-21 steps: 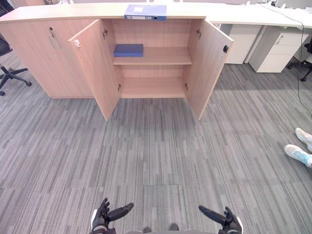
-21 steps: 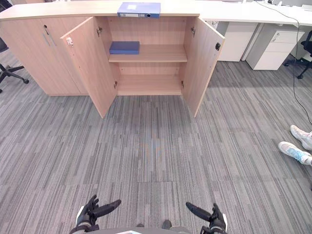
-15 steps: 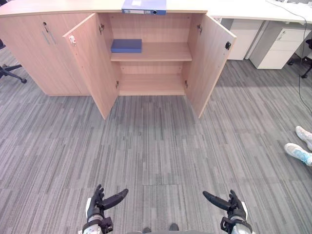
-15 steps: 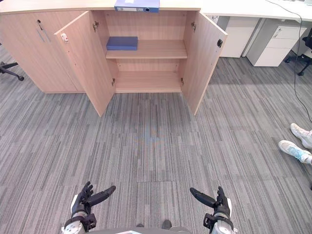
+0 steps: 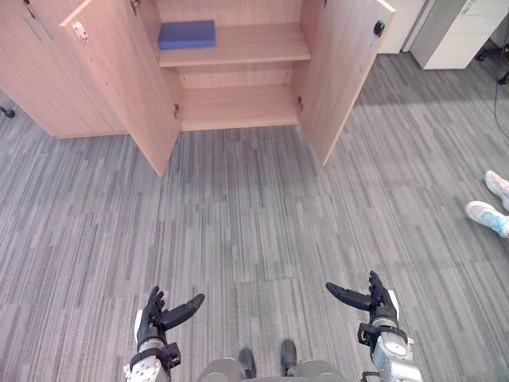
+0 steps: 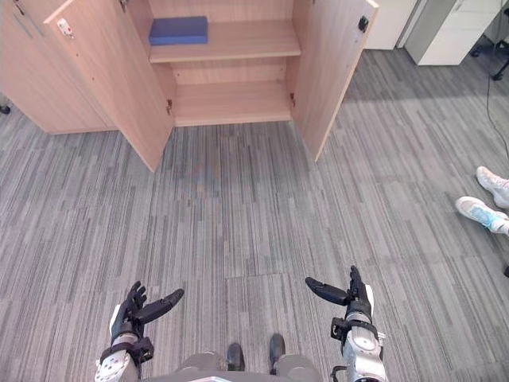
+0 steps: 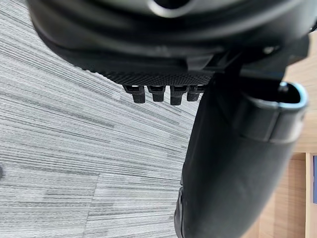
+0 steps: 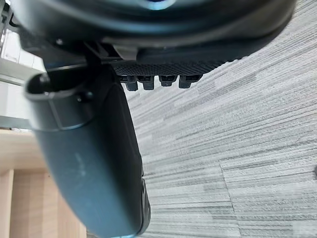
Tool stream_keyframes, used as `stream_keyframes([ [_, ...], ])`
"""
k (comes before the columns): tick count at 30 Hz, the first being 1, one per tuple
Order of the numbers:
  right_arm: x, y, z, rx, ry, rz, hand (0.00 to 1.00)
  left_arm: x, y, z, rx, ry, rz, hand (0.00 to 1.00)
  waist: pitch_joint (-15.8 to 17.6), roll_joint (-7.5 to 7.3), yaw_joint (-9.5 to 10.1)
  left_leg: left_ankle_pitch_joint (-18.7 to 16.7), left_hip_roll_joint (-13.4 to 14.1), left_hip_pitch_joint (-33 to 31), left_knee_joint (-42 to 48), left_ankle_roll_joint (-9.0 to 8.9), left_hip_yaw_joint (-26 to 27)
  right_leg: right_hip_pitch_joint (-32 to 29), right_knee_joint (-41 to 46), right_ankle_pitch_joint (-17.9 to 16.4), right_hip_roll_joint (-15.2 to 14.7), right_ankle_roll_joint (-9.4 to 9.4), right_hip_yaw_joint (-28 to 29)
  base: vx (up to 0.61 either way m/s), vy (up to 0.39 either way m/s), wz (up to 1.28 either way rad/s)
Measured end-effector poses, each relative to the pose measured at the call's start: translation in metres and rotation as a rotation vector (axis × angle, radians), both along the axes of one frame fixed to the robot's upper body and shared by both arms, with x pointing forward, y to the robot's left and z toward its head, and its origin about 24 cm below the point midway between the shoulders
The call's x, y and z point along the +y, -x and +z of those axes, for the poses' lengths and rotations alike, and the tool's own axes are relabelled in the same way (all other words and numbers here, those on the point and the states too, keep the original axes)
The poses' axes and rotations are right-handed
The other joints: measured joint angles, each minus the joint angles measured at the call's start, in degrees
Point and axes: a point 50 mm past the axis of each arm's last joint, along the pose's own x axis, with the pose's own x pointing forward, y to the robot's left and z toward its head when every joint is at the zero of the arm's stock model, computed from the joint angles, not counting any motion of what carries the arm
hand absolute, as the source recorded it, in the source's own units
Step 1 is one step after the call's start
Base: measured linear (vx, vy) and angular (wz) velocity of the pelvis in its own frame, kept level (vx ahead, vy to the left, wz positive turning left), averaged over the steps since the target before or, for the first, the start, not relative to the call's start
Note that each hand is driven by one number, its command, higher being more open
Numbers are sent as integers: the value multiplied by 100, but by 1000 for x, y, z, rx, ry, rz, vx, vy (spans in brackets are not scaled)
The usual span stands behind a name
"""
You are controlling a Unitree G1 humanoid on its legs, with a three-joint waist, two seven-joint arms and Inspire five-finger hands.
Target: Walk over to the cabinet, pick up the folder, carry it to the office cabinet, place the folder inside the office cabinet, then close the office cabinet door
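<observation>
Nearest the robot, over grey carpet (image 5: 254, 207), the left hand (image 5: 151, 320) and right hand (image 5: 378, 305) hang empty, fingers straight, thumbs spread. Farther right, a person's shoes (image 5: 487, 215). Farthest, the cabinet (image 5: 238, 105) stands with both doors wide open; a blue folder (image 5: 186, 34) lies flat on its upper shelf, toward the left.

Bright, even light; a soft shadow (on carpet (image 5: 238, 223)) beside the cabinet door (image 5: 346, 64).
</observation>
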Motion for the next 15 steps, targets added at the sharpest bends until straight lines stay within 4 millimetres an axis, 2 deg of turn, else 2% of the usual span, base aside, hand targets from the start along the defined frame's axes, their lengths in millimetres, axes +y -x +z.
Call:
stream_keyframes([
  [1, 2, 0, 0, 3, 0, 11, 100, 0, 1, -1, 4, 0, 1, 100, 4, 2, -4, -56, -24, 46, 21, 19, 11, -156, 423, -106, -56, 32, -65, 119, 83, -13],
  [3, 8, 1, -3, 14, -6, 40, 100, 0, 3, -1, 18, -16, -27, 100, 151, -13, -79, -214, -153, 421, -32, 144, -102, -817, 2221, -346, -358, 74, -452, 190, 74, 13],
  [4, 10, 2, -4, 23, -9, 47, 100, 0, 2, -1, 21, -23, -35, 100, 169, -35, -111, -256, -185, 521, -52, 166, -147, -903, 2415, -428, -422, 39, -506, 281, 46, 37],
  [5, 12, 3, -5, 30, -12, 54, 100, 0, 1, 0, 21, -28, -39, 100, 219, -44, -153, -334, -208, 712, -118, 164, -240, -1073, 2505, -597, -497, -38, -627, 351, 19, 31],
  [7, 12, 0, -4, 24, -11, 59, 100, -1, -4, 1, 11, -33, -50, 100, 270, -4, -182, -376, -155, 990, -358, 148, -418, -1548, 2324, -686, -501, -55, -802, 468, -27, 47],
  [8, 10, -3, -2, 17, -2, 64, 100, -3, -12, 3, -8, -27, -56, 100, 401, 120, -259, -377, 42, 1187, -527, 142, -565, -1788, 1872, -573, -413, -166, -990, 508, -94, 80],
  [9, 9, -5, 0, 15, 10, 78, 100, -5, -19, 4, -21, -22, -60, 100, 477, 246, -317, -375, 265, 1355, -653, 79, -659, -2013, 1155, -187, -271, -175, -1158, 429, -99, 77],
  [10, 9, -5, 0, 17, 14, 88, 100, -5, -21, 5, -25, -22, -61, 100, 484, 251, -335, -385, 342, 1427, -678, -77, -708, -2106, 734, 140, -204, -163, -1174, 578, -131, 59],
  [11, 10, -3, -1, 25, 17, 99, 100, -3, -22, 6, -29, -26, -62, 100, 480, 205, -335, -449, 403, 1585, -714, -321, -765, -2123, 4, 782, -144, -221, -1152, 818, -205, 56],
  [12, 9, 1, -3, 37, 23, 100, 100, -4, -21, 2, -11, -21, -63, 100, 495, 197, -364, -578, 518, 1925, -688, -577, -833, -2061, -14, 1874, -126, -625, -1150, 831, -213, 35],
  [13, 7, -4, -1, 31, 29, 100, 100, -7, -24, 1, -11, -12, -65, 100, 537, 337, -339, -530, 686, 1923, -579, -669, -836, -2154, 341, 1733, -58, -687, -1234, 823, -236, 49],
  [14, 9, -9, 2, 10, 25, 96, 100, -10, -30, 2, -17, -11, -85, 100, 539, 258, -433, -184, 678, 1734, -157, -1181, -844, -2176, 753, 1222, -221, -718, -1255, 497, -160, 28],
  [15, 9, -11, 3, 4, 26, 98, 100, -12, -31, 2, -18, -8, -89, 100, 555, 231, -451, 80, 670, 1621, 214, -1186, -791, -2094, 869, 1067, -263, -718, -1277, 634, -241, 51],
])
